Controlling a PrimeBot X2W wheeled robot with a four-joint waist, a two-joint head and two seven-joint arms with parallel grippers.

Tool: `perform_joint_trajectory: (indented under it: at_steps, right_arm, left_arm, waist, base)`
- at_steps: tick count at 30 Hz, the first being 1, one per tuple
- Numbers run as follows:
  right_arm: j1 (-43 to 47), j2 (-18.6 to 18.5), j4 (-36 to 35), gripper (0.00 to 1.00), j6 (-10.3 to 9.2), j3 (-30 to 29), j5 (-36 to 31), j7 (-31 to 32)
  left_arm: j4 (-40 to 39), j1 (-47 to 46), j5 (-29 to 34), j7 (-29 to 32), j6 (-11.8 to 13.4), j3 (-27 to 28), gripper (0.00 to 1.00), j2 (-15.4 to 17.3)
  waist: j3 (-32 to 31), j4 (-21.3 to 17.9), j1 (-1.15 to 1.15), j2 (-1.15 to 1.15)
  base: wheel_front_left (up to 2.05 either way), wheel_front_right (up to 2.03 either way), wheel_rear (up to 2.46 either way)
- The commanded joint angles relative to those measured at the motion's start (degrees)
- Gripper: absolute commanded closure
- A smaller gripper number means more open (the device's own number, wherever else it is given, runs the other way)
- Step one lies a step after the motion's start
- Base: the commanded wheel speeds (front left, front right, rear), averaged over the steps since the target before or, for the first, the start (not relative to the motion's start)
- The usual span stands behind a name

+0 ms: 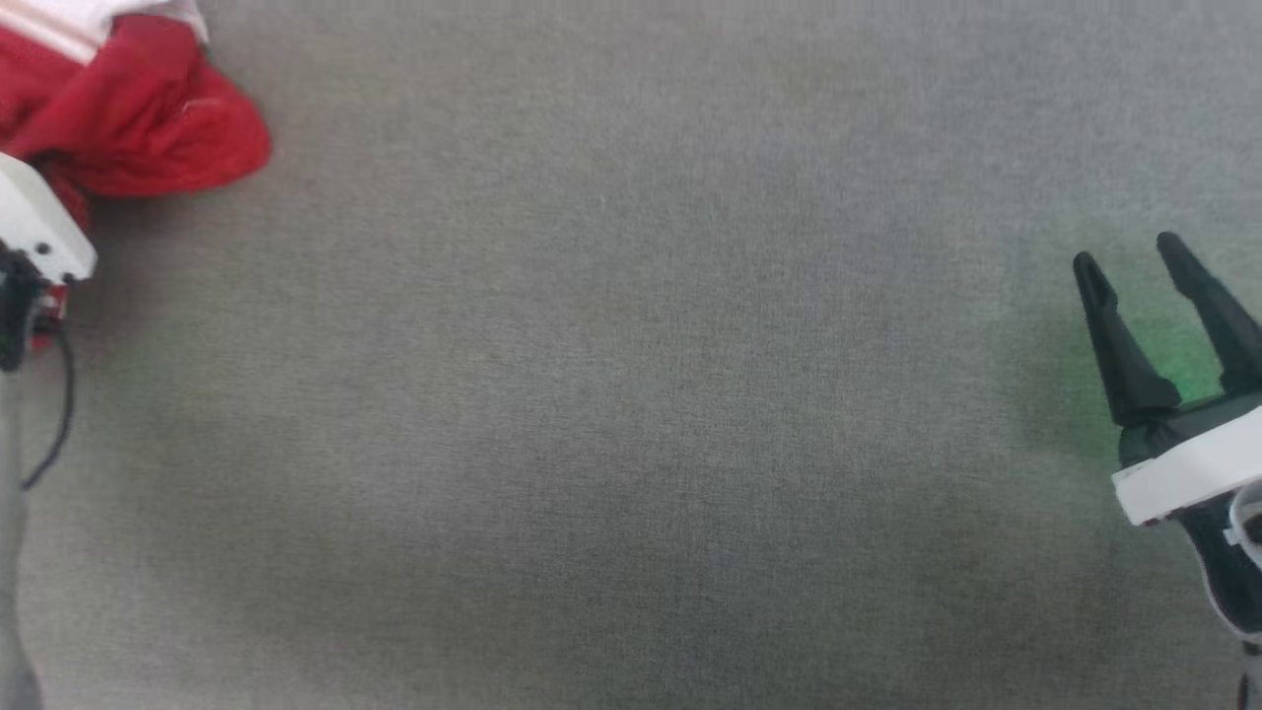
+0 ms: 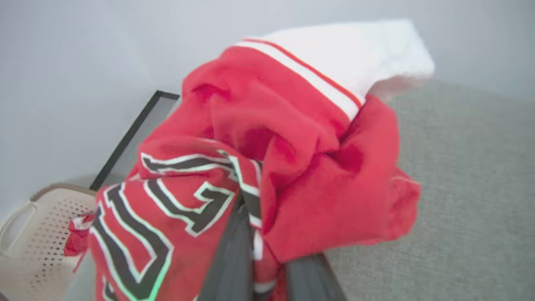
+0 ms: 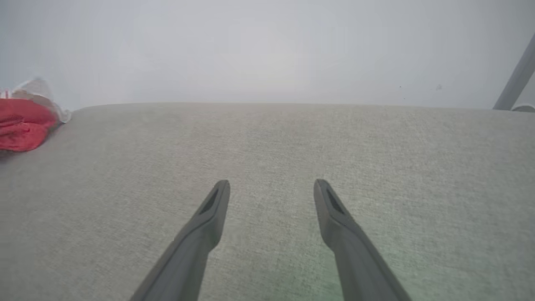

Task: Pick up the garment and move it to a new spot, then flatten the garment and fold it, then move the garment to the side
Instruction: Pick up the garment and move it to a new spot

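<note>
Flat grey woven-cloth table [image 1: 631, 414] lay under both arms, w/ a faint green glow on it by the right pincer [image 1: 1132, 254]. That pincer's two dark fingers stood wide apart near the table's right side. Small red jersey garment [image 2: 292, 159] w/ black white-outlined lettering, striped trim & white lining sat bunched at the table's far left. The left pincer [image 2: 271, 255] was closed narrow on a fold of it. Behind: plain pale grey wall [image 3: 267, 50]. Cream perforated plastic basket [image 2: 46, 225] stood past the table's dark edge in left wrist view. Slanted grey pole [image 3: 516, 77] at far right in right wrist view.
</note>
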Motion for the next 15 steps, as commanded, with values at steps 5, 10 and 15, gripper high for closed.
perform_joint_trajectory:
  at_steps: [5, 10, 15]
  right_arm:
    - [1.21, 1.31, 1.57, 0.0, 0.0, -0.26, -0.04, -0.95]
    - [2.22, 2.8, 2.74, 0.0, 0.0, -0.47, -0.42, -1.51]
    - [3.03, 4.35, 3.7, 0.0, 0.0, -0.53, -0.66, -1.82]
  left_arm:
    - [-3.73, -1.77, 1.63, -0.96, -0.92, -2.4, 1.0, 2.15]
    - [-10.4, -2.81, 2.01, 0.49, -1.42, -5.4, 1.0, 4.32]
    - [-19.87, -2.85, 1.25, 4.74, -1.51, -7.84, 1.0, 6.31]
  waist:
    - [-5.0, 1.4, 0.0, 0.0]
    - [-8.91, 2.43, 0.0, 0.0]
    - [-12.19, 3.04, 0.0, 0.0]
  base:
    - [0.0, 0.0, 0.0]
    - [0.0, 0.0, 0.0]
    - [0.0, 0.0, 0.0]
